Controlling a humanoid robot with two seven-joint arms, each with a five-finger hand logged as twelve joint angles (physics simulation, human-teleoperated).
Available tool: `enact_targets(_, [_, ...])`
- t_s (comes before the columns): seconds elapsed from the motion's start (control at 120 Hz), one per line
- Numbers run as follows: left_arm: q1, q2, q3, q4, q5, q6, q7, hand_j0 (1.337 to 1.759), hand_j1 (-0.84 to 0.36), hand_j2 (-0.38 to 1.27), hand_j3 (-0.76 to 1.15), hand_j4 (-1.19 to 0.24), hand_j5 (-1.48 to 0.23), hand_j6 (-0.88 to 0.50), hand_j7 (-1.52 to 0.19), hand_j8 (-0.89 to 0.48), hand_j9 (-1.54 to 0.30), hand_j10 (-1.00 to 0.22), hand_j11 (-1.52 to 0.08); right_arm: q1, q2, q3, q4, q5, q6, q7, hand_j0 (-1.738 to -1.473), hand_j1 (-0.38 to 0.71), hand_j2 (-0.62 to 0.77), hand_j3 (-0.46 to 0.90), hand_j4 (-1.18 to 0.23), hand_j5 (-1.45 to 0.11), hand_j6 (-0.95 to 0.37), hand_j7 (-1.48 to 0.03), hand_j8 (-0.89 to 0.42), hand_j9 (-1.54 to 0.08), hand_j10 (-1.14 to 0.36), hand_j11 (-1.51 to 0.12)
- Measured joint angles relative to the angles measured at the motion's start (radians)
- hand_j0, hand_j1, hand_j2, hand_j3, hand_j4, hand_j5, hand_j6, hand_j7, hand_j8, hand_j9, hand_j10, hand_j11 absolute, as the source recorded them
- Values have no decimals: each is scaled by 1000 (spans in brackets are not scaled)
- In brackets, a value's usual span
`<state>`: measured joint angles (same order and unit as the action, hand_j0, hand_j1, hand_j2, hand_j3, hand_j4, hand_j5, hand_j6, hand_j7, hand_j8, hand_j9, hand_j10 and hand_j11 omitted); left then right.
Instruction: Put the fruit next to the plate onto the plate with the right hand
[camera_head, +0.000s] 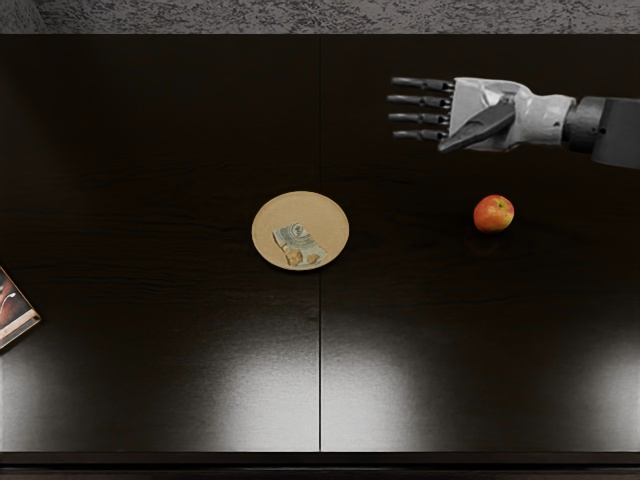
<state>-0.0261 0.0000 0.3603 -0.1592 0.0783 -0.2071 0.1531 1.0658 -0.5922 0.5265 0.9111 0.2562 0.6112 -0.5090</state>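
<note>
Apple (493, 213) sits well apart from the right hand (458, 110), nearer the front than its palm and just wristward. The hand is spread flat, fingers (415, 101) straight, holding nothing; the plate (300, 205) lies off beyond its fingertips.

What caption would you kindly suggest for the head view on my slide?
Right hand, fingers spread, poised over the dark table beyond an apple lying apart from the tan plate.

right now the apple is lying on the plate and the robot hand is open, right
No. The apple lies on the table, right of the plate and apart from it, as the head view shows. The right robot hand is indeed open.
</note>
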Motion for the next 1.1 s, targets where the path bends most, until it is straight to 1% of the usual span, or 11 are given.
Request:
enact_targets(0.092, [0, 0, 0, 0, 0, 0, 0, 1658, 69, 47, 0, -233, -303, -233, -303, -233, -303, -233, -303, 3, 1, 0, 0, -2, 0, -14, -1658, -308, -7, 0, -32, -45, -31, -45, -32, -45, -33, -45])
enact_targets(0.192, [0, 0, 0, 0, 0, 0, 0, 1658, 69, 47, 0, -233, -303, -233, -303, -233, -303, -233, -303, 19, 11, 3, -1, -3, 0, -63, -1658, -308, -7, 0, -32, -45, -31, -45, -32, -45, -33, -45])
enact_targets(0.283, [0, 0, 0, 0, 0, 0, 0, 1658, 69, 47, 0, -233, -303, -233, -303, -233, -303, -233, -303, 28, 13, 6, -7, -30, 0, -86, -1658, -308, -7, 0, -33, -45, -32, -45, -32, -45, -33, -45])
enact_targets(0.358, [0, 0, 0, 0, 0, 0, 0, 1658, 69, 47, 0, -233, -303, -233, -303, -233, -303, -233, -303, 43, 4, 26, -11, -142, 0, -94, -1658, -307, -7, 0, -33, -46, -32, -46, -33, -46, -34, -46])
enact_targets(0.433, [0, 0, 0, 0, 0, 0, 0, 1658, 69, 47, 0, -233, -303, -233, -303, -233, -303, -233, -303, 60, -2, 59, -12, -295, 0, -90, -1658, -306, -7, 0, -34, -46, -33, -47, -34, -46, -34, -46])
enact_targets(0.592, [0, 0, 0, 0, 0, 0, 0, 1658, 69, 47, 0, -233, -303, -233, -303, -233, -303, -233, -303, 75, -8, 120, -10, -601, 0, -33, -1658, -305, -7, 0, -37, -48, -36, -48, -36, -48, -36, -48])
enact_targets(0.683, [0, 0, 0, 0, 0, 0, 0, 1658, 69, 47, 0, -233, -303, -233, -303, -233, -303, -233, -303, 77, -7, 130, 1, -748, 0, -19, -1658, -303, -7, 0, -38, -50, -38, -50, -38, -50, -38, -50])
enact_targets(0.775, [0, 0, 0, 0, 0, 0, 0, 1658, 69, 47, 0, -233, -303, -233, -303, -233, -303, -233, -303, 76, -8, 120, 43, -876, 0, -15, -1658, -302, -7, 0, -40, -52, -40, -52, -40, -52, -40, -52])
enact_targets(0.85, [0, 0, 0, 0, 0, 0, 0, 1658, 69, 47, 0, -233, -303, -233, -303, -233, -303, -233, -303, 75, -8, 86, 83, -954, -19, -17, -1658, -301, -8, 0, -41, -53, -41, -52, -41, -52, -41, -52])
enact_targets(0.933, [0, 0, 0, 0, 0, 0, 0, 1658, 69, 47, 0, -233, -303, -233, -303, -233, -303, -233, -303, 76, -10, 35, 127, -1015, -81, -22, -1658, -301, -8, 0, -42, -53, -43, -53, -42, -53, -42, -53])
enact_targets(1.1, [0, 0, 0, 0, 0, 0, 0, 1658, 69, 47, 0, -233, -303, -233, -303, -233, -303, -233, -303, 77, -7, -52, 191, -1124, -230, -80, -1658, -300, -8, 0, -43, -54, -44, -54, -44, -54, -43, -54])
